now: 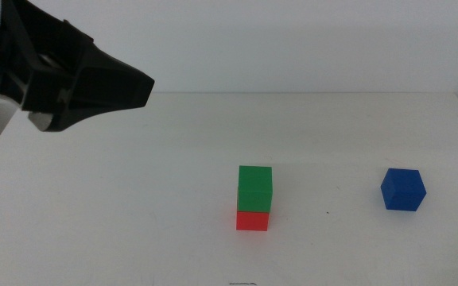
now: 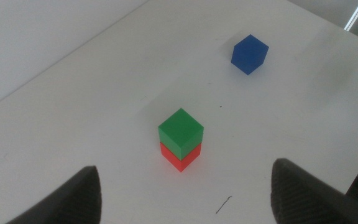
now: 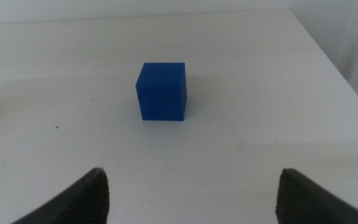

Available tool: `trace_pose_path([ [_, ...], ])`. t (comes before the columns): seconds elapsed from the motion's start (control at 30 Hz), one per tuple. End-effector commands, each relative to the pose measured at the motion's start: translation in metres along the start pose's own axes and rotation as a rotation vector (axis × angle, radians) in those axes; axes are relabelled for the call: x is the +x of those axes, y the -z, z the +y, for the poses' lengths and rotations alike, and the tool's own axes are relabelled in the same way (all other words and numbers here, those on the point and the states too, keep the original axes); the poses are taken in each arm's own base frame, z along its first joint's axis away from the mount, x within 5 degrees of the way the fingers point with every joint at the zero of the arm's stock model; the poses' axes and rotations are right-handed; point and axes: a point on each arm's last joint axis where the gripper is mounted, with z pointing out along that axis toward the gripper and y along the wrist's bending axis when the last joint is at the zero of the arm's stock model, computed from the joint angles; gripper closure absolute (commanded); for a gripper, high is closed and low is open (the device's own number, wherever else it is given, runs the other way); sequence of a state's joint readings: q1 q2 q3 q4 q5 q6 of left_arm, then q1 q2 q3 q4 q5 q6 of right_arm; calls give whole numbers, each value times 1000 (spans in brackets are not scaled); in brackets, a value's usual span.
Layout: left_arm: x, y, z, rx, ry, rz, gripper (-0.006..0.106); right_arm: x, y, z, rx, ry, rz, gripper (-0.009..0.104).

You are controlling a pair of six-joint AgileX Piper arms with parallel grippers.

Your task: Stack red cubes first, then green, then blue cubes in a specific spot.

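Small matte bright-red cube (image 1: pixel 252 221) nearest on the white worktop (image 1: pixel 133 206), mostly hidden under the matte green cube (image 1: pixel 255 188) stacked on it, left gripper (image 1: pixel 94 83) raised at far left, jaws spread, empty, partly cropped, dark-blue matte cube (image 1: pixel 403 190) alone well right, right gripper (image 3: pixel 191 193) spread before it, unseen from the middle view.

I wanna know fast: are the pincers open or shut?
Left pincer: open, holding nothing, raised over the table.
Right pincer: open, holding nothing, facing the blue cube.

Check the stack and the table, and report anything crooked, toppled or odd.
Nothing stands out. The green cube sits squarely on the red cube, edges roughly aligned, no lean. The blue cube rests flat on the table, apart from the stack. The left gripper and the right gripper are open and empty.
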State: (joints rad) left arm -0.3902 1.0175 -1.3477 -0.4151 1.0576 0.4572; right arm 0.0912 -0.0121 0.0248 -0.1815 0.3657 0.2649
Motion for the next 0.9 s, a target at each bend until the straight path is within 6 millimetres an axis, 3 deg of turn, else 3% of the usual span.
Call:
trace_pose_path([
  [0.0, -11, 10, -2, -13, 15, -103, 7, -16, 5, 1, -4, 11, -76, 1],
  [0.1, -11, 10, -1, -16, 13, -101, 7, -41, 13, 3, -1, -9, -63, 1],
  [0.3, -11, 10, -1, -15, 14, -102, 7, -118, 20, 9, 11, -12, -44, 1],
  [0.53, -11, 10, -1, -16, 13, -101, 7, -193, -11, 20, 0, -80, 110, 1],
  [0.87, -11, 10, -1, -16, 13, -101, 7, -242, -70, 36, 17, -154, 604, 1],
])
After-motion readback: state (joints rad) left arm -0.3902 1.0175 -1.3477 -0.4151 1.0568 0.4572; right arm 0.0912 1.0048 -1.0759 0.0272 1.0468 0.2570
